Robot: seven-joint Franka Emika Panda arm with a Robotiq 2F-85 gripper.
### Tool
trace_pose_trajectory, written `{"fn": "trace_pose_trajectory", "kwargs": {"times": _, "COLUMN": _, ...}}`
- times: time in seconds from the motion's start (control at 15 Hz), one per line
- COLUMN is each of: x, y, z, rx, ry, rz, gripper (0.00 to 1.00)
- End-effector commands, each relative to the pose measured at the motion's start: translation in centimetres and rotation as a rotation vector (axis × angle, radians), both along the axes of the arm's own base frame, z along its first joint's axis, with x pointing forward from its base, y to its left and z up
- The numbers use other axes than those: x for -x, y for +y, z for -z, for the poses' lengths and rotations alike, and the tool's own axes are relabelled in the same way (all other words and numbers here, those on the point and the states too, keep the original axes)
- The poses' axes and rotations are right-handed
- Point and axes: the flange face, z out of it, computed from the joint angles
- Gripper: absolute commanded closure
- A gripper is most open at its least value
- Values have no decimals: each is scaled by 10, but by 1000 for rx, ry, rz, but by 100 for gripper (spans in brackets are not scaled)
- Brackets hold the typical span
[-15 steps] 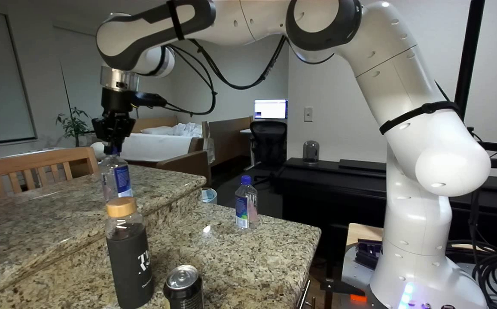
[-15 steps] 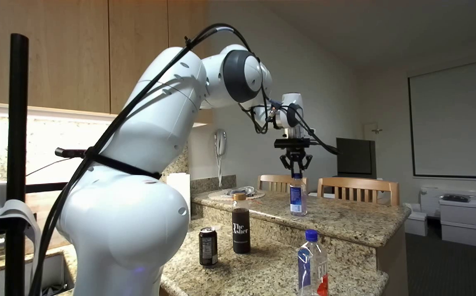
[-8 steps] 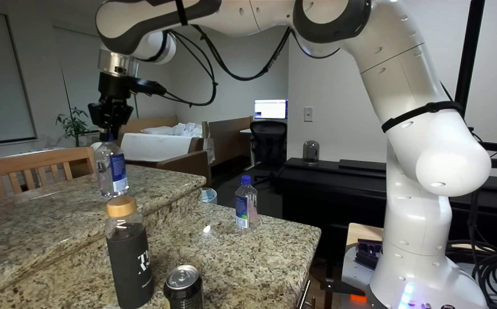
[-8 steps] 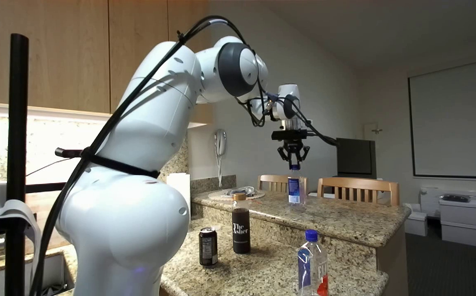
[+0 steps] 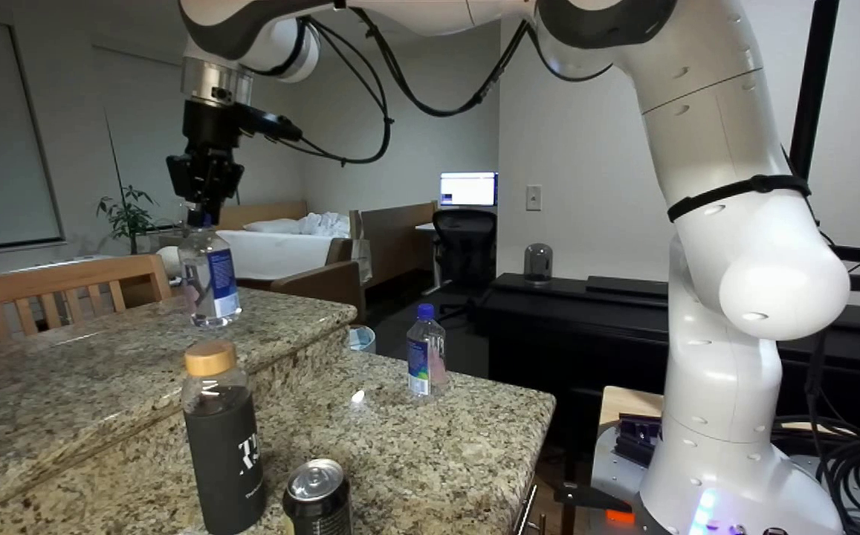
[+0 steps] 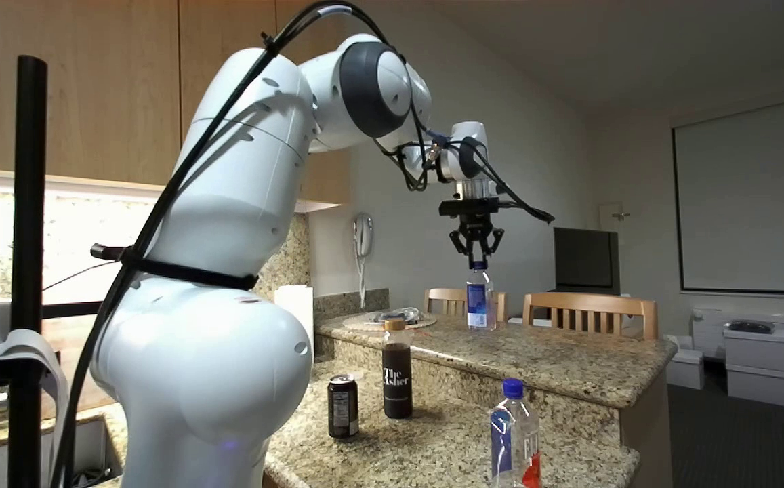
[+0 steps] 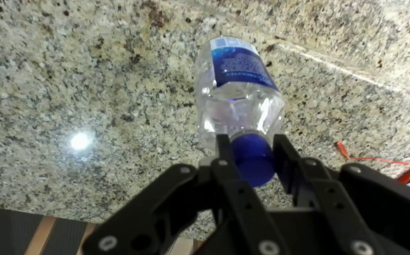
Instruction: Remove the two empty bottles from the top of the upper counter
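Observation:
My gripper (image 5: pixel 203 214) is shut on the blue cap of a clear bottle (image 5: pixel 221 286) with a blue label. It holds the bottle upright above the upper counter (image 5: pixel 102 371). The gripper (image 6: pixel 478 263) and held bottle (image 6: pixel 477 305) also show over the upper counter (image 6: pixel 568 366) in an exterior view. In the wrist view the cap sits between the fingertips (image 7: pixel 251 143), with the bottle (image 7: pixel 242 102) beyond. The other blue-capped bottle stands upright on the lower counter in both exterior views (image 5: pixel 418 357) (image 6: pixel 515 440).
A dark flask with tan cap (image 5: pixel 223 453) and a black can (image 5: pixel 318 501) stand on the lower counter (image 5: pixel 415 453). A round mat (image 6: pixel 361 321) with loose items lies at the upper counter's far end. Wooden chairs (image 6: pixel 588 312) stand behind the upper counter.
The gripper has risen with the bottle, lifting it off the upper counter. Over the last half second it also shifts slightly sideways. The other bottle, flask and can have not moved.

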Motion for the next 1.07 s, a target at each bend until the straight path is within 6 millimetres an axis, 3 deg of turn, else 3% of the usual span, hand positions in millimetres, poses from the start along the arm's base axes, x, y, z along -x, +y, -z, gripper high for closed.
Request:
{"fn": "trace_pose_trajectory", "kwargs": {"times": 0.0, "x": 37, "y": 0, "z": -10, "rx": -2, "ry": 34, "rz": -24, "gripper": 85}}
{"fn": "trace_pose_trajectory", "kwargs": {"times": 0.53, "x": 113, "y": 17, "z": 19, "rx": 6, "ry": 37, "rz": -71, "gripper": 85}}
{"fn": "trace_pose_trajectory", "kwargs": {"times": 1.0, "x": 167, "y": 1, "z": 70, "rx": -52, "ry": 47, "rz": -40, "gripper": 85}}
